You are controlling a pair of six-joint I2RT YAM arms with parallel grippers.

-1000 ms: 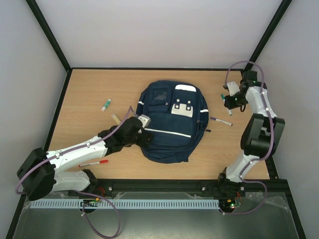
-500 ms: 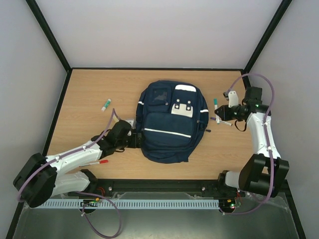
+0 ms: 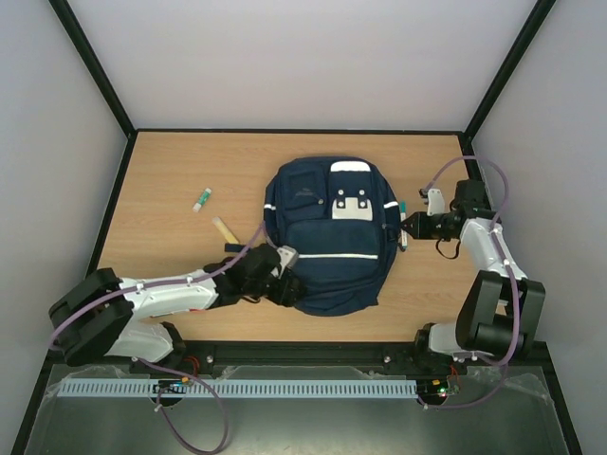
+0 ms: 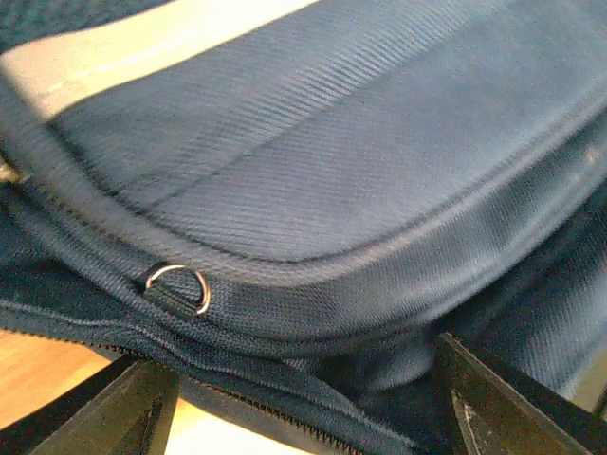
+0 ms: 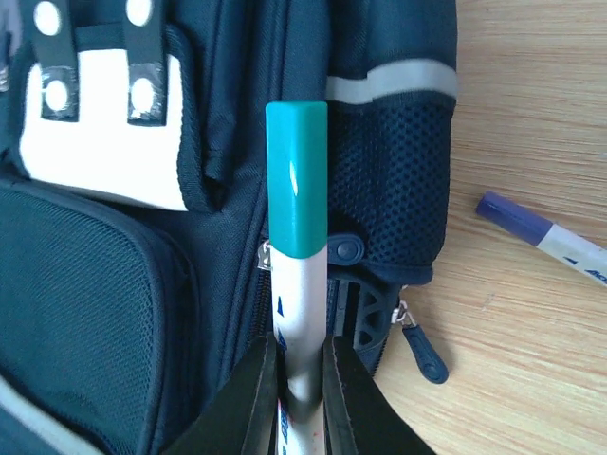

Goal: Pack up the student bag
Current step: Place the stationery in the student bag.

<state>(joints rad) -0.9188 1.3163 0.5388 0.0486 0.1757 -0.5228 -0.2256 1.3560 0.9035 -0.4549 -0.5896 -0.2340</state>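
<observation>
Both arms swung in on the student bag (image 3: 327,265): left gripper (image 4: 303,403) gaping around its floppy-looking bottom seam (I'd grab there), right gripper (image 5: 296,379) pinching a teal-capped marker (image 5: 296,180).

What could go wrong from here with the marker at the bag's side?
The teal-capped marker in the right gripper points at the side of the student bag, where I see a mesh pocket; pushing beside its opening could make it slip.
The left gripper stands open at the bag's lower edge, so the bag may slide.
A sliding bag could knock the purple marker beside it.
</observation>
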